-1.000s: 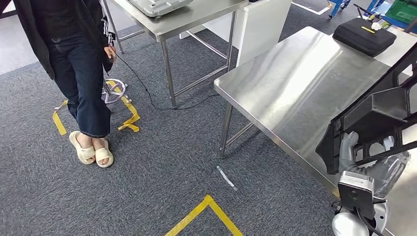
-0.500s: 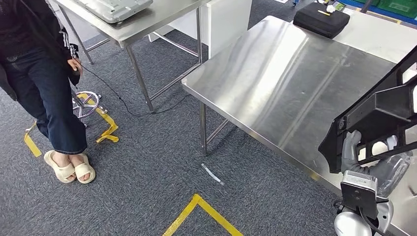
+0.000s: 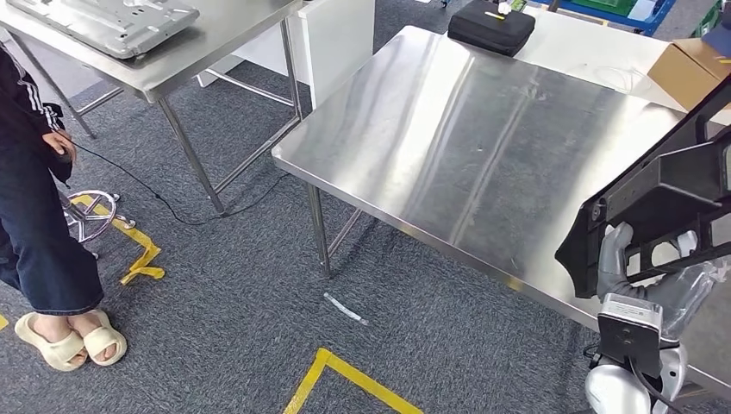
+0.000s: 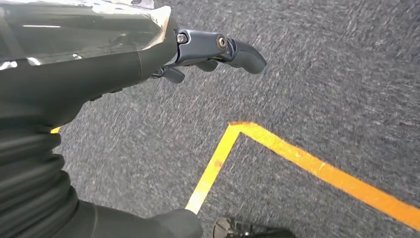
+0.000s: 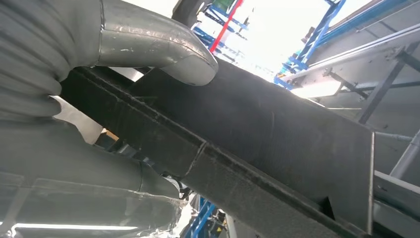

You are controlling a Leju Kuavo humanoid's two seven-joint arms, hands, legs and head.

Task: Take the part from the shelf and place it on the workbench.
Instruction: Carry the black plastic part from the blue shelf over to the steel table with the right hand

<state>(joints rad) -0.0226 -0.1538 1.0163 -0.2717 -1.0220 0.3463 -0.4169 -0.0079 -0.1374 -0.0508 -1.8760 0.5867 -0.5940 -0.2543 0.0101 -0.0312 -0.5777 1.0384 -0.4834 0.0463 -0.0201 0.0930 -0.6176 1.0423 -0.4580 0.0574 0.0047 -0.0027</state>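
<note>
The right hand [image 3: 642,274] is clamped on the black frame-shaped part [image 3: 664,194], thumb over its upper face, and holds it tilted above the near right edge of the steel workbench [image 3: 465,147], apparently clear of the surface. A black case [image 3: 491,26] lies at the far edge. The left hand [image 4: 208,52] hangs over grey carpet beside yellow floor tape [image 4: 297,156], fingers curled on nothing.

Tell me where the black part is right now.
In the head view the black part is at the right edge, held up by the right robot hand over the near right end of the steel workbench, not yet set down.
</note>
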